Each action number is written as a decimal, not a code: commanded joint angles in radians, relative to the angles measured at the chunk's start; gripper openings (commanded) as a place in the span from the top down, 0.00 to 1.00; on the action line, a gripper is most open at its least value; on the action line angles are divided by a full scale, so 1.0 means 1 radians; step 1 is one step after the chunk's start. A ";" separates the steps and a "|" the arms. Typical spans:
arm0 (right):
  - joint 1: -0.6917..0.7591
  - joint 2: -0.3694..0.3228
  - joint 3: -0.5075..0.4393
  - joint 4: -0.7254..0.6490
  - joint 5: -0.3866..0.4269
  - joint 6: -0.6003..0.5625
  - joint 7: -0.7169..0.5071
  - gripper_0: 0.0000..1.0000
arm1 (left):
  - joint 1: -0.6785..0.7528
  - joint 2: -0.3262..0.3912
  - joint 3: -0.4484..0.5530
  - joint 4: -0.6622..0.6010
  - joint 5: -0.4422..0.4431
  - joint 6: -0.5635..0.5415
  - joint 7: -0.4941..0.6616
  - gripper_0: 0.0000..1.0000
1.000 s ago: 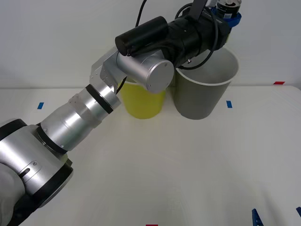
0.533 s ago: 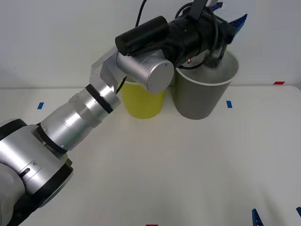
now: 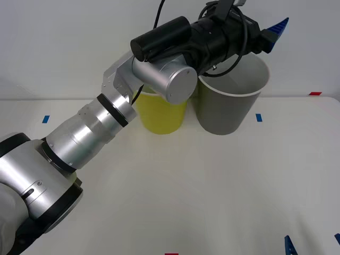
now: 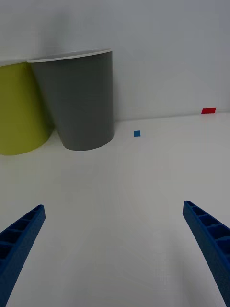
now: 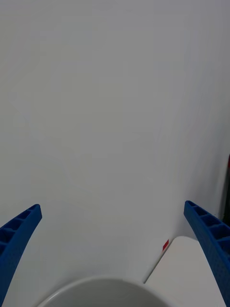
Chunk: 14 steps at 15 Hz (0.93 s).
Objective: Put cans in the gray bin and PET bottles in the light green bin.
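My left gripper hangs open above the mouth of the gray bin, with nothing between its fingers. In the left wrist view the open left gripper frames the wall, with the gray bin's white rim just beneath. The light green bin stands right beside the gray one, partly behind my left arm. My right gripper is open low over the table near its front right corner, facing the gray bin and light green bin. The cans and PET bottles are out of view.
Both bins stand at the table's far edge against a white wall. Small blue tape marks and a red mark lie on the white tabletop. My left arm stretches diagonally across the left half of the table.
A second ago my left gripper held a can over the gray bin. It opened, the can dropped toward the bin, and the fingers now stand wide apart and empty.
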 commanded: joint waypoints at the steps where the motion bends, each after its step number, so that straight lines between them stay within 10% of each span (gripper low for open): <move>1: 0.000 0.000 0.000 0.000 0.000 0.000 0.000 0.00 | 0.001 0.049 0.002 -0.041 0.013 -0.007 0.011 0.00; 8: 0.000 0.000 0.000 0.000 0.000 0.000 0.000 0.00 | 0.000 0.070 0.002 -0.066 0.016 -0.001 0.023 0.00; 14: 0.000 0.000 0.000 0.000 0.000 0.000 0.000 0.00 | 0.001 0.104 0.184 -0.274 0.007 0.504 0.016 0.00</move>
